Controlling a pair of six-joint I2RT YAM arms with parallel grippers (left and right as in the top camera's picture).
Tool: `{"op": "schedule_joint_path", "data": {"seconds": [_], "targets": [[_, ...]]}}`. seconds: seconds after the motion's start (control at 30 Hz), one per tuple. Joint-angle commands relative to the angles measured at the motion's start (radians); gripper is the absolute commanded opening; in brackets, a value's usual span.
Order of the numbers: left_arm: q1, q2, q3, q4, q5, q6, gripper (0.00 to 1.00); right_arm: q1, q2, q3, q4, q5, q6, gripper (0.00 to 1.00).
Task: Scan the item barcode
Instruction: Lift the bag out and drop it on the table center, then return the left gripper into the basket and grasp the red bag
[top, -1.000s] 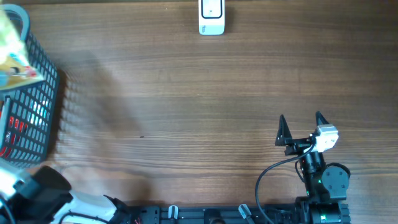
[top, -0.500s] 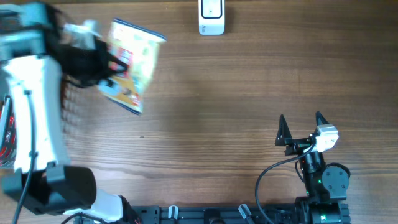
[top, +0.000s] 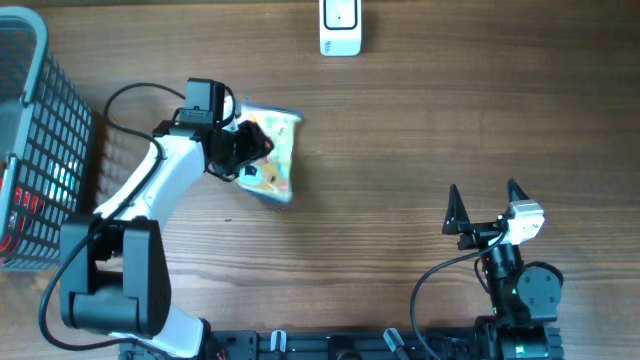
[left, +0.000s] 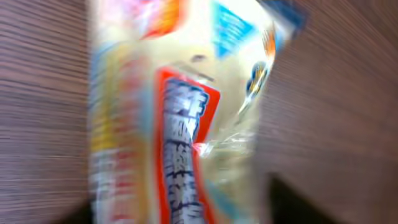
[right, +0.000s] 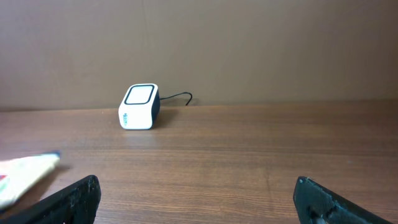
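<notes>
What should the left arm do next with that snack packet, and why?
Probably move the snack packet toward the scanner, provided the grip is firm. The left pincer is at the packet's edge, and the packet is well short of the scanner.

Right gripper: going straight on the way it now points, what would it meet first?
Probably nothing: the right gripper faces bare table up to the back wall; the scanner stands left of that line.

I see a dark mesh basket (top: 62, 140) at the left edge of the wooden table (top: 420, 130), with a red thing (top: 22, 208) showing through its mesh. From the right wrist I get a plain brown wall (right: 261, 43) behind the table.
</notes>
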Motion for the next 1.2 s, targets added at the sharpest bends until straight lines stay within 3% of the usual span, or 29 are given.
{"op": "schedule_joint_path", "data": {"seconds": [0.0,0.27,0.33,0.43,0.5,0.53,0.57,0.6,0.63,0.77,0.9,1.03,1.17], "targets": [[0.048,-0.046,0.023,-0.035,-0.045,-0.039,1.00,0.003,-0.005,-0.001,0.003,0.006,0.008,1.00],[0.294,-0.262,0.303,-0.376,0.023,-0.031,1.00,0.003,-0.005,-0.001,0.003,0.006,0.008,1.00],[0.354,-0.333,0.351,-0.439,0.045,0.032,1.00,0.003,-0.005,-0.001,0.003,0.006,0.008,1.00],[0.438,-0.459,0.384,-0.455,0.075,0.090,0.73,0.003,-0.005,-0.001,0.003,0.006,0.008,1.00],[0.502,-0.550,0.395,-0.429,0.070,0.093,0.62,0.003,-0.005,-0.001,0.003,0.006,0.008,1.00],[0.542,-0.602,0.395,-0.399,0.051,0.093,0.63,0.003,-0.005,-0.001,0.003,0.006,0.008,1.00],[0.576,-0.644,0.395,-0.378,0.023,0.093,0.75,0.003,-0.005,-0.001,0.003,0.006,0.008,1.00],[0.620,-0.699,0.395,-0.352,-0.027,0.093,0.93,0.003,-0.005,-0.001,0.003,0.006,0.008,1.00],[0.645,-0.729,0.395,-0.338,-0.058,0.092,1.00,0.003,-0.005,-0.001,0.003,0.006,0.008,1.00],[0.676,-0.792,0.395,-0.248,-0.208,0.058,1.00,0.003,-0.005,-0.001,0.003,0.006,0.008,0.99],[0.676,-0.690,0.488,-0.234,-0.233,0.041,1.00,0.003,-0.005,-0.001,0.003,0.006,0.008,1.00],[0.676,-0.336,0.940,-0.483,-0.251,0.101,1.00,0.003,-0.005,-0.001,0.003,0.006,0.008,1.00],[0.683,0.005,1.307,-0.731,-0.478,0.074,0.99,0.003,-0.005,-0.001,0.003,0.006,0.008,1.00]]}}
